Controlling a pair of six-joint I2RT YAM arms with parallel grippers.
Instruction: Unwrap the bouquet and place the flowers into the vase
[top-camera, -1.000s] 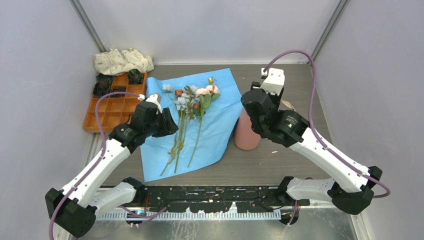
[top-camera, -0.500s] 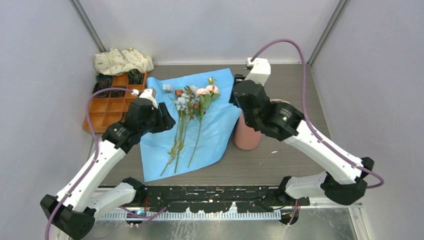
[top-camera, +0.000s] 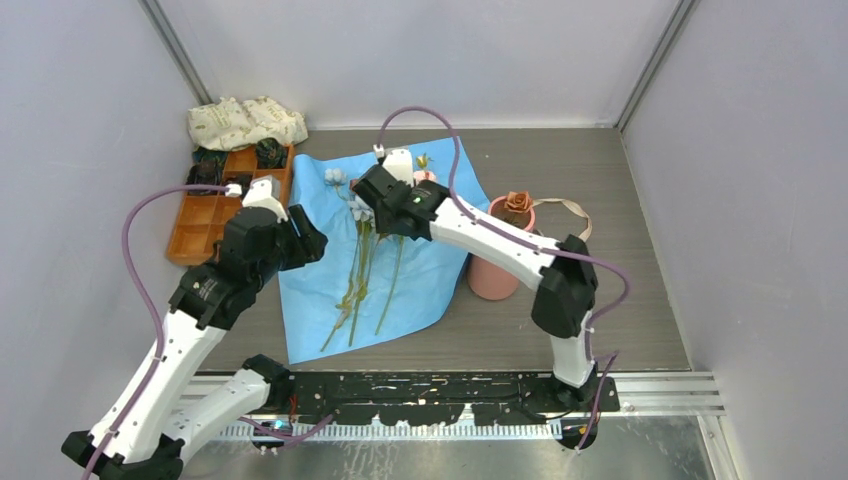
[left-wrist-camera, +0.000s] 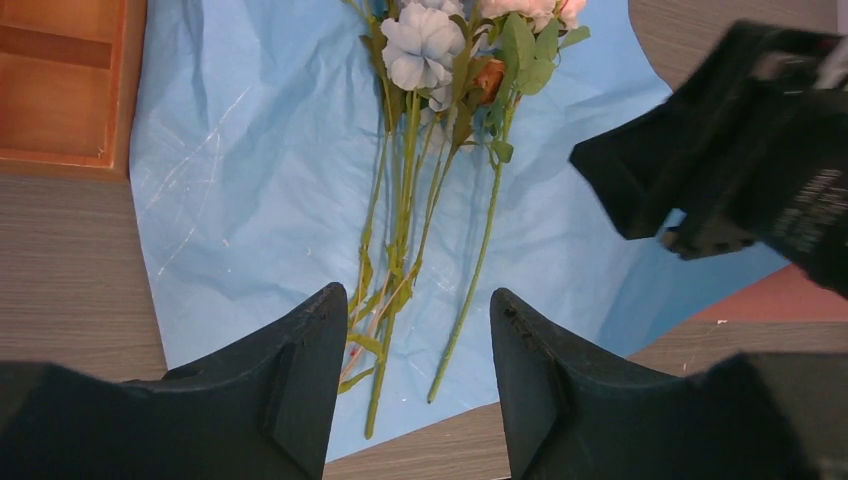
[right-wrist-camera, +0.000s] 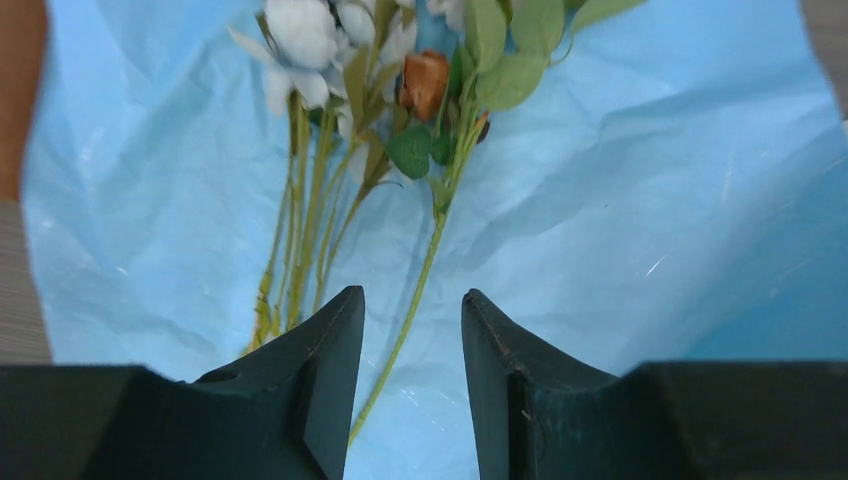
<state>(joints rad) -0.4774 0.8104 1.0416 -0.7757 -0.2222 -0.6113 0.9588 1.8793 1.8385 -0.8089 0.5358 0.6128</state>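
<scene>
Artificial long-stemmed flowers (top-camera: 356, 270) lie loose on light-blue paper (top-camera: 430, 270); the salmon-pink cylinder vase (top-camera: 492, 275) beside it holds 1 rose (top-camera: 517, 201). Right gripper (right-wrist-camera: 412, 300), parted and empty, hangs over the stems (right-wrist-camera: 300, 230), probably for a pick. Left gripper (left-wrist-camera: 420, 300) likewise empty.

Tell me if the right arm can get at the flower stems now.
Probably yes. The right gripper hangs open above the stems, which lie bare on the blue paper with nothing over them. The left gripper sits off to one side, apart from it.
</scene>
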